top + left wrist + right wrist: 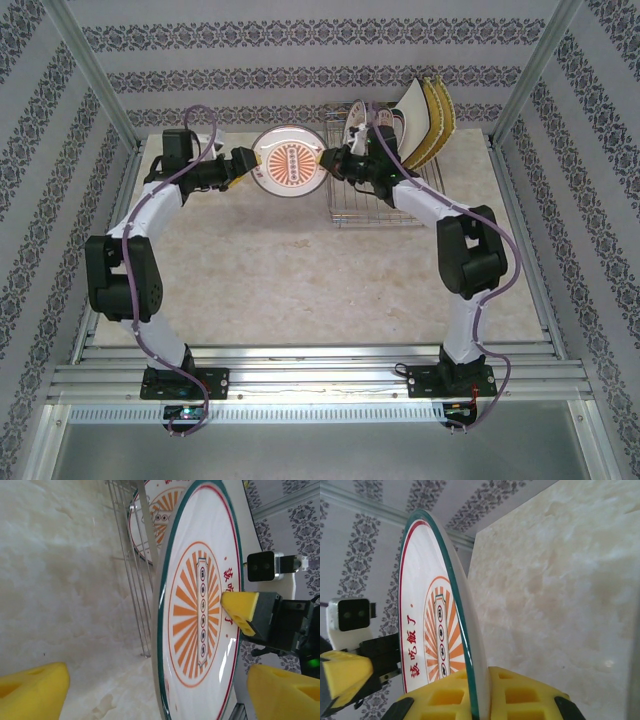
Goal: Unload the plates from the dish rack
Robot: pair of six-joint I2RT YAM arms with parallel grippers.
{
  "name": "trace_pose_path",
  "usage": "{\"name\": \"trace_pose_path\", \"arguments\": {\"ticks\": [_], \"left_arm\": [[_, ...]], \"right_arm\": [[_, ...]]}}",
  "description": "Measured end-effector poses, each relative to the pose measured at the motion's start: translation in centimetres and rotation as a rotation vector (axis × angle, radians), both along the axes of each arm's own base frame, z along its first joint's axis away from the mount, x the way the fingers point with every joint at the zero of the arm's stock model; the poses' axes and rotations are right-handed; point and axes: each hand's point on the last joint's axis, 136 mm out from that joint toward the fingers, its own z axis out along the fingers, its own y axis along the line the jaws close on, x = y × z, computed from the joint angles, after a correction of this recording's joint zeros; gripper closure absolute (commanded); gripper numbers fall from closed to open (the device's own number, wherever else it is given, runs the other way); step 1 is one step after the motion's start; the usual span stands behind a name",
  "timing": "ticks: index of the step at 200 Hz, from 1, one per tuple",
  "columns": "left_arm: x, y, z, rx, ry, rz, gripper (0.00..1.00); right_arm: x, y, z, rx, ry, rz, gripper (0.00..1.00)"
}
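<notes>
Step in hand: a mid-air handover of one plate taken out of the dish rack (385,208). The right fingers (520,697) are clamped on the rim of the green-banded plate (287,162), one pad on each face. The left fingers (35,690) are apart, straddling the opposite rim with a gap on both sides, not touching. The plate is held in the air above the surface (300,270), just left of the rack and between the two arms. It is held closer to flat than on edge, with its patterned face turned up at the top camera. It is round, so there's no true long axis; the gripped diameter runs left-right, from one set of fingers to the other. Next move, I judge: left closes on the rim, then right lets go. The remaining plates (428,118) sit upright at the rack's far end.
</notes>
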Motion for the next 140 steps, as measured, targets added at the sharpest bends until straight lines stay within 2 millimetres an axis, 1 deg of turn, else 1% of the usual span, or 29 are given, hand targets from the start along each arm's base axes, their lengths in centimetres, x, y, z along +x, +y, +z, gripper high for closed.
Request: {"name": "trace_pose_path", "arguments": {"ticks": [7,14,21,35,48,64,80,119,123,133,140], "left_arm": [[-0.1,-0.1,-0.3,-0.008,0.012,-0.001,0.19],[-0.1,-0.1,-0.5,-0.012,0.018,0.000,0.26],[-0.1,-0.1,-0.6,-0.015,0.020,-0.002,0.36],[-0.2,-0.2,-0.6,-0.024,0.024,-0.004,0.61],[-0.2,-0.2,-0.6,-0.028,0.027,-0.004,0.78],[-0.2,-0.1,-0.9,-0.033,0.040,0.006,1.00],[-0.1,0.3,-1.3,-0.029,0.057,0.032,1.00],[0.0,0.4,-1.2,-0.038,0.057,0.038,1.00],[0.0,0.4,-1.2,-0.039,0.056,0.039,1.00],[0.1,0.4,-1.4,-0.045,0.056,0.043,1.00],[0.1,0.4,-1.6,-0.047,0.054,0.045,1.00]], "right_arm": [[-0.1,0.5,-0.1,0.000,0.002,0.009,1.00],[-0.3,0.9,-0.3,0.001,0.006,0.017,1.00],[-0.4,1.3,-0.5,0.000,0.010,0.025,1.00],[-0.5,1.8,-0.9,-0.002,0.017,0.033,1.00],[-0.5,1.8,-1.2,-0.001,0.025,0.032,1.00],[-0.6,1.9,-0.9,0.008,0.025,0.042,1.00],[-0.4,2.0,-0.3,0.011,-0.007,0.049,1.00],[-0.4,2.0,-0.3,0.004,-0.014,0.046,1.00],[-0.4,2.0,-0.3,0.004,-0.015,0.046,0.90],[-0.3,2.0,-0.3,0.001,-0.013,0.042,0.62],[-0.3,2.0,-0.4,0.000,-0.008,0.041,0.50]]}}
